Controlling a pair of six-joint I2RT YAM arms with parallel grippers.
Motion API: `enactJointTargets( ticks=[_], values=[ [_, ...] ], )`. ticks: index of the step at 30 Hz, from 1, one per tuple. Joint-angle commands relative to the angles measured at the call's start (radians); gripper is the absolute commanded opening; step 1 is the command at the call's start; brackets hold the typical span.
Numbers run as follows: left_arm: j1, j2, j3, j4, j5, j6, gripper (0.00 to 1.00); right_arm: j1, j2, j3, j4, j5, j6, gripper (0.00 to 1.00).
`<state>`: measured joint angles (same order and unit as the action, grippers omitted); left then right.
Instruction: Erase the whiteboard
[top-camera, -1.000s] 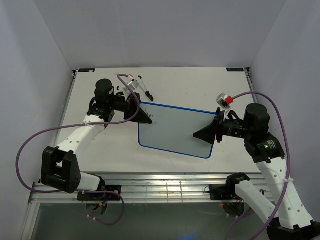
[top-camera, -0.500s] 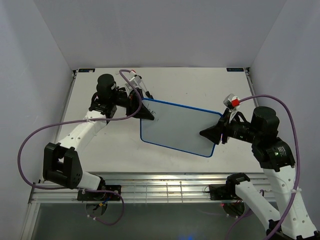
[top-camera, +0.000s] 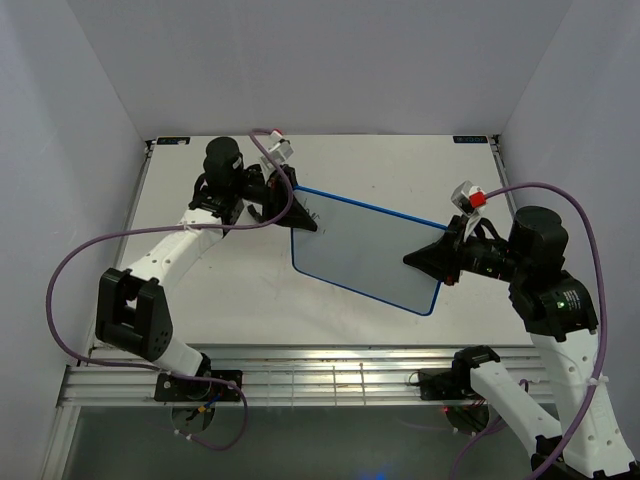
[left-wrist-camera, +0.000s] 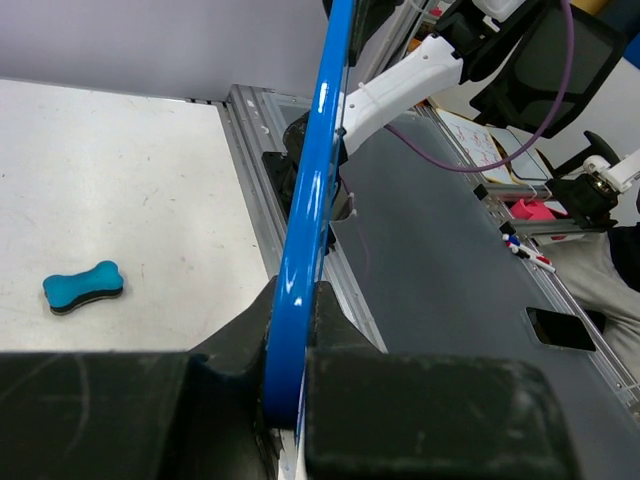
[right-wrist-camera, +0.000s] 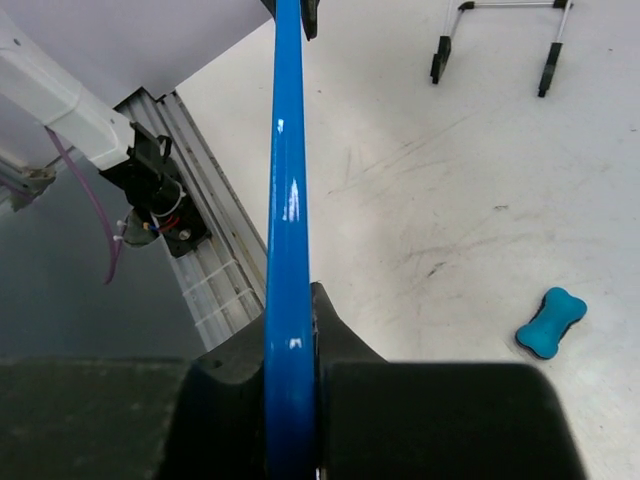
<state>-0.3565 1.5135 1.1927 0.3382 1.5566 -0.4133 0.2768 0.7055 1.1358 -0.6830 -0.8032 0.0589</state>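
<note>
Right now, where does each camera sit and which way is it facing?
Top: above, behind the arms, looking down at the table; left hand and right hand pinch the whiteboard.
Left wrist: sights along the whiteboard's blue edge between its own fingers.
Right wrist: same, from the opposite end.
Shared: both wrist views show the eraser.

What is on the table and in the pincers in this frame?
whiteboard: one, white with blue frame, held off the table by its two ends
eraser: one, blue, bone-shaped, flat on the table, hidden in the top view
wire stand: one, thin metal with black feet, upright on the table, beyond the eraser in the right wrist view
table: one, white, scuffed
left pincer: one, black, shut on the whiteboard's frame
right pincer: one, black, shut on the frame at the opposite end
</note>
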Motion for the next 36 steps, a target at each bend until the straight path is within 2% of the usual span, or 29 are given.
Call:
enactJointTargets(
  ticks=[1,5,6,7,9,10,12,13,14,15,18,20,22,23,24,25,28,31,33,34,35,36],
  values=[
    [0.051,0.111,0.045,-0.028,0.005,-0.027,0.0,0.022,-0.061,0.096,0.08,-0.099,0.025,0.08],
    [0.053,0.174,0.093,-0.028,0.01,-0.039,0.0,0.022,-0.064,0.113,0.082,-0.114,0.033,0.08],
    [0.053,0.183,0.102,-0.028,0.008,-0.045,0.12,0.022,-0.061,0.123,0.083,-0.116,0.039,0.08],
    [0.051,0.195,0.111,-0.028,-0.003,-0.059,0.34,0.022,-0.06,0.127,0.086,-0.116,0.044,0.08],
    [0.053,0.195,0.12,-0.028,-0.027,-0.056,0.53,0.022,-0.048,0.134,0.086,-0.097,0.053,0.08],
    [0.053,0.183,0.12,-0.028,-0.062,-0.048,0.67,0.022,-0.044,0.133,0.088,-0.065,0.055,0.08],
    [0.053,0.171,0.117,-0.027,-0.095,-0.041,0.74,0.022,-0.029,0.128,0.089,-0.03,0.068,0.08],
    [0.053,0.166,0.119,-0.027,-0.122,-0.044,0.83,0.022,-0.023,0.122,0.086,-0.007,0.077,0.08],
    [0.054,0.16,0.12,-0.027,-0.156,-0.044,0.98,0.022,-0.017,0.117,0.089,0.019,0.079,0.08],
    [0.054,0.159,0.126,-0.027,-0.171,-0.045,0.98,0.022,-0.006,0.111,0.092,0.028,0.078,0.08],
    [0.073,0.157,0.134,-0.027,-0.252,-0.07,0.98,0.022,0.002,0.102,0.083,0.188,0.096,0.08],
    [0.108,0.131,0.124,-0.028,-0.331,-0.099,0.98,0.022,-0.003,0.094,0.066,0.378,0.096,0.08],
    [0.129,0.103,0.087,-0.028,-0.484,-0.125,0.98,0.022,-0.011,0.099,0.043,0.546,0.093,0.08],
    [0.137,0.09,0.073,-0.028,-0.528,-0.13,0.98,0.022,-0.014,0.105,0.028,0.596,0.094,0.08],
    [0.14,0.058,0.056,-0.037,-0.649,-0.136,0.98,0.022,-0.017,0.108,0.022,0.631,0.096,0.08],
    [0.14,0.025,0.015,-0.042,-0.706,-0.142,0.98,0.021,-0.018,0.113,0.016,0.695,0.105,0.08],
    [0.117,-0.004,-0.059,-0.05,-0.866,-0.142,0.98,0.022,-0.027,0.113,0.016,0.775,0.12,0.08],
    [0.032,-0.013,-0.1,-0.097,-1.022,-0.107,0.98,0.022,-0.032,0.108,0.022,0.786,0.124,0.08],
    [-0.073,0.0,-0.09,-0.19,-1.104,-0.096,0.98,0.022,-0.031,0.11,0.019,0.8,0.122,0.08],
    [-0.119,0.025,-0.078,-0.23,-1.232,-0.084,0.98,0.022,-0.029,0.113,0.017,0.865,0.119,0.08],
    [-0.227,0.037,-0.056,-0.282,-1.3,-0.082,0.98,0.022,-0.028,0.117,0.016,0.895,0.108,0.08],
    [-0.283,0.051,-0.051,-0.294,-1.361,-0.087,0.98,0.022,-0.026,0.125,0.017,0.918,0.102,0.08]
  ],
)
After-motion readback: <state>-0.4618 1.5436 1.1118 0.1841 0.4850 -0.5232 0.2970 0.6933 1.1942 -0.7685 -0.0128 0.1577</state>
